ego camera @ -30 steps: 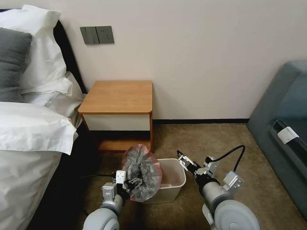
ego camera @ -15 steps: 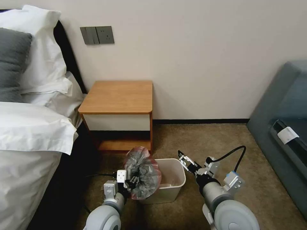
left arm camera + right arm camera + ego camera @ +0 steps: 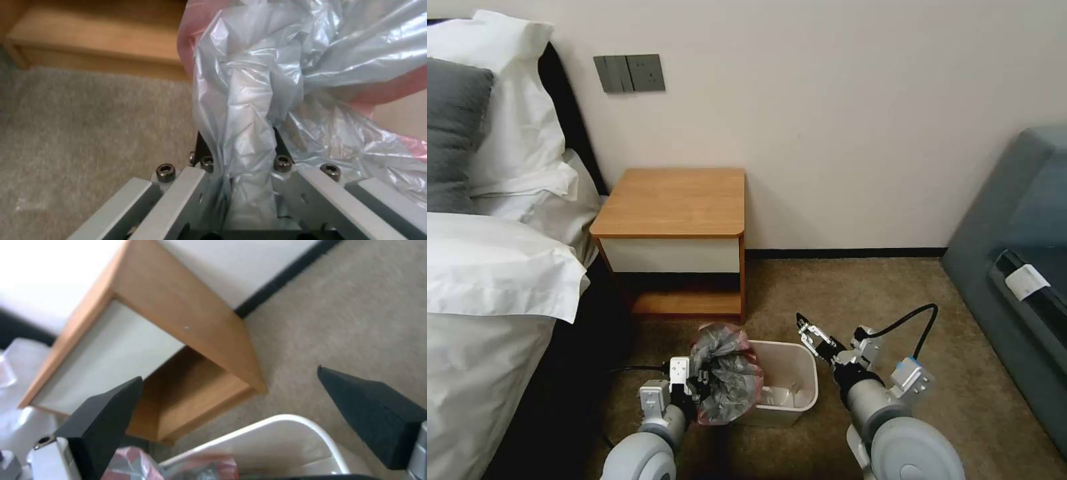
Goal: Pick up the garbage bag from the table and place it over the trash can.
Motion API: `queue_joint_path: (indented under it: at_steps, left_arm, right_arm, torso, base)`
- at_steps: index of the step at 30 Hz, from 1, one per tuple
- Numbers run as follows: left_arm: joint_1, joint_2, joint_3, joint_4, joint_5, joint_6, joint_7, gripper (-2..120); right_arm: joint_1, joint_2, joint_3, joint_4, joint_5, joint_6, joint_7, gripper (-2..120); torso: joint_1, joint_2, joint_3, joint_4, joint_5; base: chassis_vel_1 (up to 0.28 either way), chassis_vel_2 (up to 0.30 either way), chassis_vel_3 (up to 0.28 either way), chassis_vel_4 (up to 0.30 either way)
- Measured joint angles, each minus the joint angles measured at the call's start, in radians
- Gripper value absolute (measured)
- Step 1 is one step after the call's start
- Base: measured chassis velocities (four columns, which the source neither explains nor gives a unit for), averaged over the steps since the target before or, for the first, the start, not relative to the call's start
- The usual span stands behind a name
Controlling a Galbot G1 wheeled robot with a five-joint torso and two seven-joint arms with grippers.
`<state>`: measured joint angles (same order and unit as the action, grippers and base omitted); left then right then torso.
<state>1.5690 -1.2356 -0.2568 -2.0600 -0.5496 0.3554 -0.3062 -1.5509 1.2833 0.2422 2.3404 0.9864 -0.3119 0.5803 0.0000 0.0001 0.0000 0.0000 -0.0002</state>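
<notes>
One bunch of the garbage bag (image 3: 725, 381) is clamped in my left end effector (image 3: 706, 385), low in the frame over the near-left corner of the trash can (image 3: 799, 398). My right end effector (image 3: 810, 331) hangs open beside the can's right rim; it should pinch the bag's pink edge so I can spread the mouth across.

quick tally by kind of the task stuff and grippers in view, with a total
garbage bag: 1, clamped in the left gripper over the bin's left edge
trash can: 1, on the carpet
table: 1, top bare
grippers: 2, with the right gripper open beside the bin
total: 5
</notes>
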Motion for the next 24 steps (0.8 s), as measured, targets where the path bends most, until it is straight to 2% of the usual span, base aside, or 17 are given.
queue_joint_path:
  at_steps: [4,5,9,10,13,19,22,24]
  left_arm:
    - [0.008,0.004,-0.025,-0.022,-0.018,-0.084,0.031,6]
    - [0.008,0.004,-0.025,-0.022,-0.018,-0.084,0.031,6]
    - [0.013,0.009,-0.059,-0.039,-0.004,-0.177,0.102,6]
    - [0.013,0.009,-0.059,-0.039,-0.004,-0.177,0.102,6]
    - [0.017,0.014,-0.086,-0.053,0.012,-0.23,0.153,6]
    - [0.019,0.015,-0.113,-0.066,0.023,-0.273,0.202,6]
    - [0.026,0.015,-0.125,-0.074,0.025,-0.305,0.229,6]
    - [0.028,0.015,-0.127,-0.076,0.026,-0.312,0.234,6]
  right_arm:
    - [0.0,-0.041,-0.001,0.061,-0.051,-0.053,-0.09,100]
    - [0.0,-0.041,-0.001,0.061,-0.051,-0.053,-0.09,100]
    - [0.01,-0.11,-0.016,0.124,-0.077,-0.134,-0.216,100]
    - [0.01,-0.11,-0.016,0.124,-0.077,-0.134,-0.216,100]
    - [0.054,-0.173,-0.049,0.151,-0.046,-0.18,-0.303,100]
    - [0.116,-0.195,-0.119,0.125,0.048,-0.188,-0.272,100]
    - [0.182,-0.173,-0.183,0.066,0.073,-0.187,-0.177,100]
    - [0.199,-0.165,-0.195,0.051,0.071,-0.187,-0.16,100]
  torso:
    - [0.0,0.0,0.0,0.0,0.0002]
    - [0.0,0.0,0.0,0.0,0.0002]
    - [0.0,0.0,0.0,0.0,0.0002]
    - [0.0,0.0,0.0,0.0,0.0002]
    - [0.0,0.0,0.0,0.0,0.0002]
    - [0.0,0.0,0.0,0.0,0.0002]
    - [0.0,0.0,0.0,0.0001,0.0002]
    - [0.0,0.0,0.0,0.0001,0.0002]
  base:
    - [0.0,0.0,0.0,0.0]
    - [0.0,0.0,0.0,0.0]
    - [0.0,0.0,0.0,0.0]
    - [0.0,0.0,0.0,0.0]
    - [0.0,0.0,0.0,0.0]
    - [0.0,0.0,0.0,0.0]
    - [0.0,0.0,0.0,0.0]
    - [0.0,0.0,0.0,0.0]
